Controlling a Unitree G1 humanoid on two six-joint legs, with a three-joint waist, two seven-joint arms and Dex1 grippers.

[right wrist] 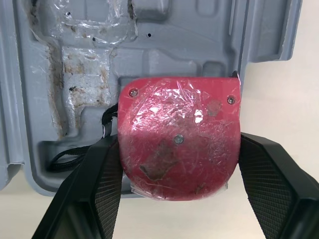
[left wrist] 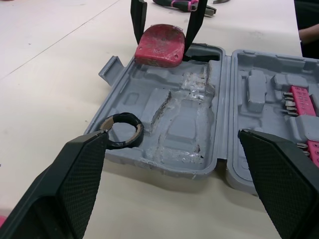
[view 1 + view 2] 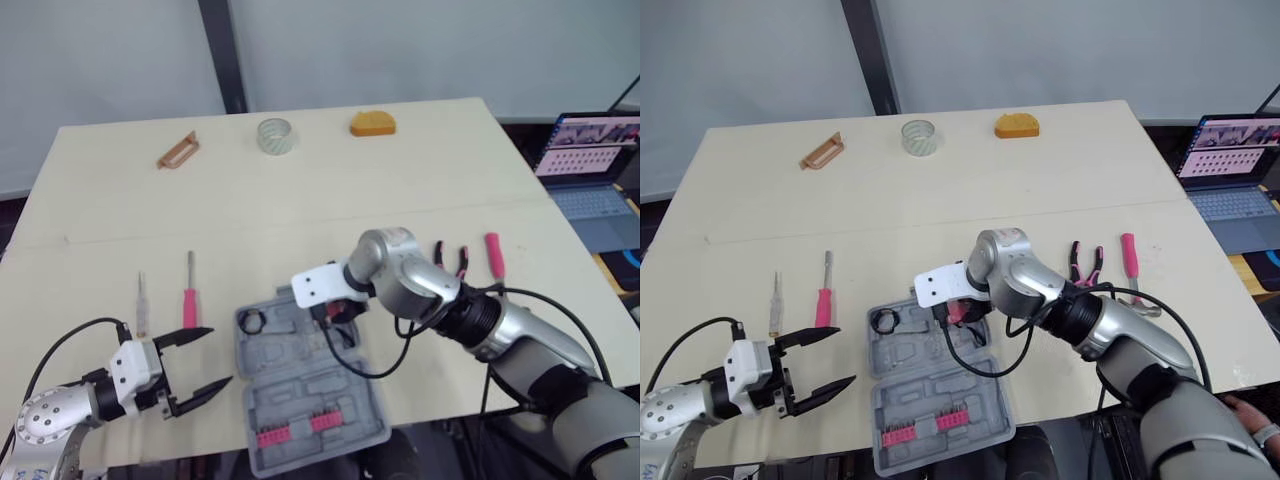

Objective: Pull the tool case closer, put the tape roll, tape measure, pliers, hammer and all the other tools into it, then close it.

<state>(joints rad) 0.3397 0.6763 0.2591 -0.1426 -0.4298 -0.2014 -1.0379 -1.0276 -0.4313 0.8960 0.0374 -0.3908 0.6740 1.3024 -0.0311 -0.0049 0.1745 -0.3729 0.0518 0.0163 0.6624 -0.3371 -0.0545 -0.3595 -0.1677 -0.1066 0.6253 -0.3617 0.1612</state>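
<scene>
Right gripper point(image 2: 163, 40) pinches the red tape measure point(image 1: 178, 134) by its edges, right over the open tool case's point(image 2: 189, 129) corner pocket, lined up to seat it, I'd say. Left gripper point(image 3: 222, 354) hovers spread wide beside the case. One black tape roll point(image 2: 124, 130) lies inside. Out on the desk point(image 3: 400, 190): two screwdrivers point(image 3: 189, 295), one pliers point(image 3: 452, 258), one clear tape roll point(image 3: 274, 135).

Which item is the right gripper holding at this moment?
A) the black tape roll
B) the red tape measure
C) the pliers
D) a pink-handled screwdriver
B: the right gripper has its jaws closed on either side of the red tape measure, holding it over a corner of the open tool case.
</scene>
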